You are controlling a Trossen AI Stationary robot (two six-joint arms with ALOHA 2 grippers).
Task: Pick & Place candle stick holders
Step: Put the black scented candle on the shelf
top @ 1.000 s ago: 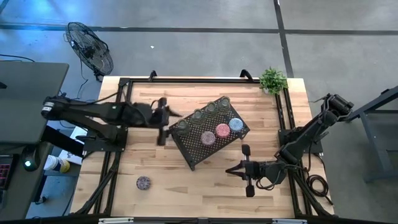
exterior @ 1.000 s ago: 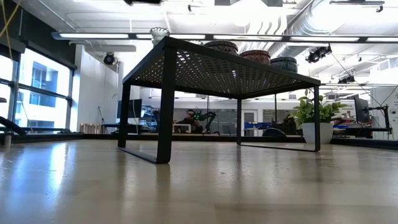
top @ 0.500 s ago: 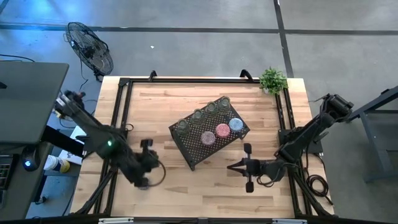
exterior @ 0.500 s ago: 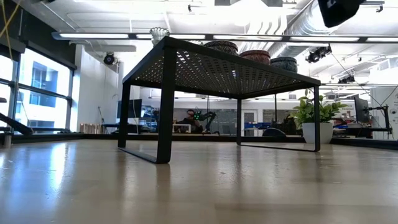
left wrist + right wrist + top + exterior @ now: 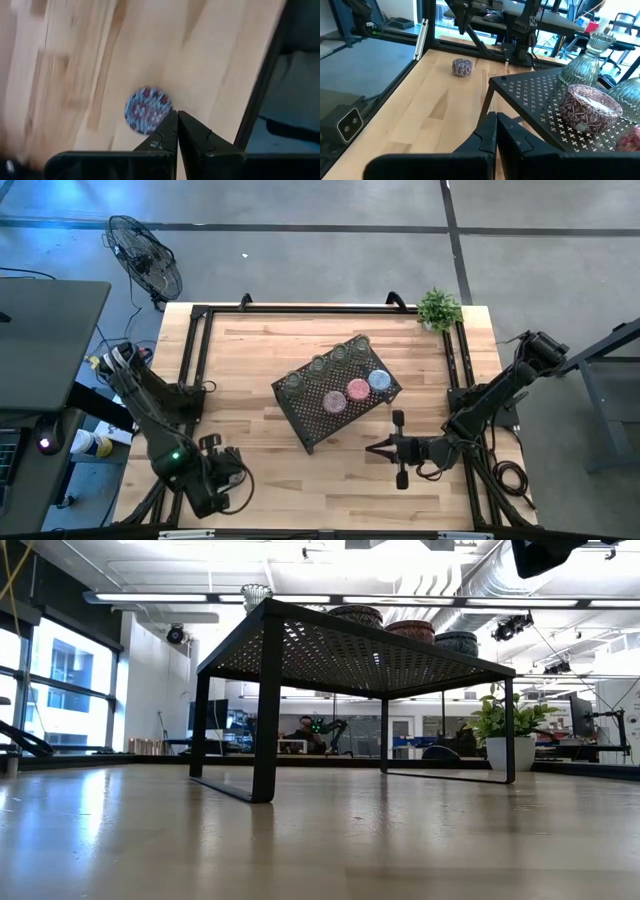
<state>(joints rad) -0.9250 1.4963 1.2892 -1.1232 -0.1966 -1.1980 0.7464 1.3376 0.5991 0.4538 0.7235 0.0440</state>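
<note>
The left tool (image 5: 177, 116), clenched empty, hovers over the lone holder (image 5: 147, 110) at the counter's (image 5: 300, 480) seven o'clock; smooth, brittle glass, best gripped across its round sides.

Black mesh tray (image 5: 335, 407) stands mid-tabletop (image 5: 300, 345); seven candle stick holders (image 5: 346, 383) sit on it. One lone holder (image 5: 147, 110) lies near the front-left corner, below my left gripper (image 5: 177, 120). My right gripper (image 5: 393, 450) rests right of the tray. Potted plant (image 5: 439, 308) at far right corner.
</note>
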